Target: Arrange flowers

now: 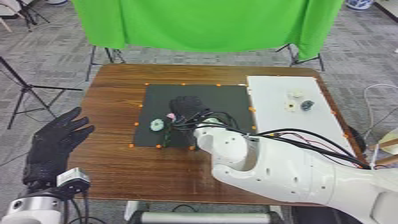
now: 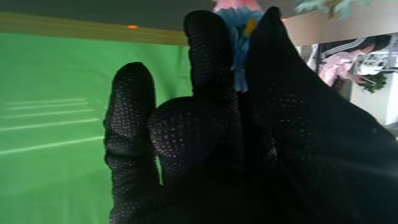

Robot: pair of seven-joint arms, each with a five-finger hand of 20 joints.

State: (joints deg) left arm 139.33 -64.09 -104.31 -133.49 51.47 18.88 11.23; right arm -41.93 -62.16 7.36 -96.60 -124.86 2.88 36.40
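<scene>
Over the dark mat [image 1: 200, 90] in the head view is my right hand [image 1: 185, 106]. Beside it lie a pink flower [image 1: 171, 115] and a pale green flower [image 1: 157, 125], with a green stem [image 1: 167, 136] below the pink one. In the right wrist view, my right hand [image 2: 213, 130] pinches a blue flower [image 2: 238, 37] between thumb and finger; pink petals [image 2: 237, 4] and the pale green flower [image 2: 327, 5] are beyond the tips. My left hand [image 1: 60, 142] is open near the table's left edge, holding nothing.
A white board [image 1: 284, 117] covers the table's right side, with a cream flower [image 1: 295, 93], a white flower with a yellow centre [image 1: 290, 106] and a dark bluish flower [image 1: 307, 105] on it. Orange dots edge both surfaces. A green cloth [image 1: 204, 25] hangs behind the wooden table [image 1: 107, 165].
</scene>
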